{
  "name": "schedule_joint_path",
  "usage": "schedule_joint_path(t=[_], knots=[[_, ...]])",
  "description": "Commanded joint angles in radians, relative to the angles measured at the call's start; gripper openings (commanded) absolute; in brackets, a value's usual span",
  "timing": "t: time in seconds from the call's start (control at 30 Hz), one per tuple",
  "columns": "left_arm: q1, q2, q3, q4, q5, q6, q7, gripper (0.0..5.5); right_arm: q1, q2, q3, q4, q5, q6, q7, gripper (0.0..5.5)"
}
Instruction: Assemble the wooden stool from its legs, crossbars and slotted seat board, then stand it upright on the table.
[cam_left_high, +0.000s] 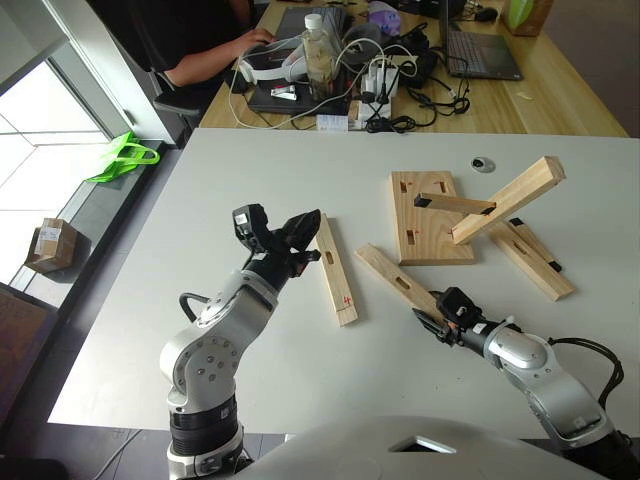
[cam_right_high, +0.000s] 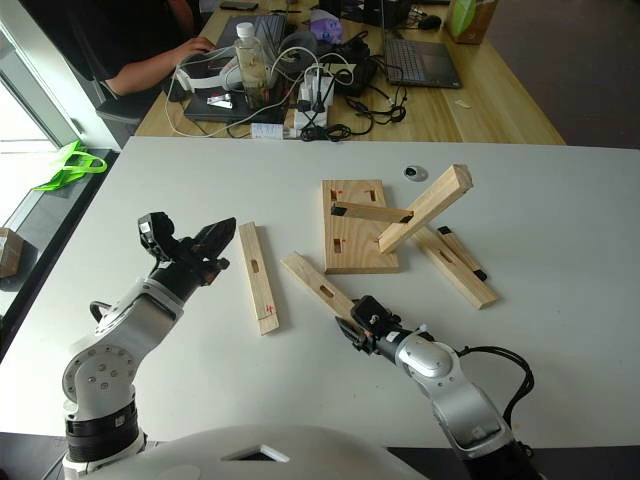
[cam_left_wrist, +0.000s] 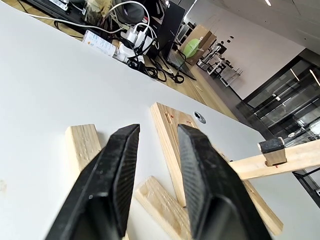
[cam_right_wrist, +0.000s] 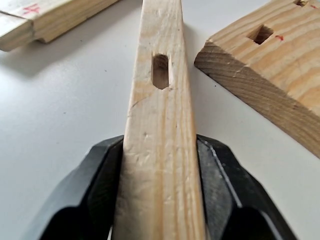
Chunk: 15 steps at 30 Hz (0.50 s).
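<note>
Because the right gripper clamps the slotted leg by its end beside the seat board, lift slowly. Left gripper hangs open.

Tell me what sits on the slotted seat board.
A thick pale wooden leg, tilted, rests its lower end on the flat wooden seat board; a thin dark-tipped crossbar meets it over the board. Whatever lies beneath them is covered.

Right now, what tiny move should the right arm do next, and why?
Probably lift the slotted leg slightly off the table: the right tool clasps its near end from both sides, and it lies flat, apart from the seat board it must join.
</note>
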Motion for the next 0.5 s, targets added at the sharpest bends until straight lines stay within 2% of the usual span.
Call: schedule_joint_path(t=[0.03,0.27,0.5], knots=[[0.011,0.015,-0.01,0.016,-0.001,0.041,0.005,1.38,0.009,0.027,-0.033,0.045,0.023,-0.016,0.023,2.07],[0.061,0.025,0.018,0.041,-0.235,0.135,-0.052,1.38,-0.076,0.143,-0.15,0.047,0.165,-0.205,0.1,2.07],[0.013,-0.024,0.007,0.09,-0.404,0.128,0.023,1.38,-0.082,0.204,-0.114,0.061,0.156,-0.322,0.148,2.07]])
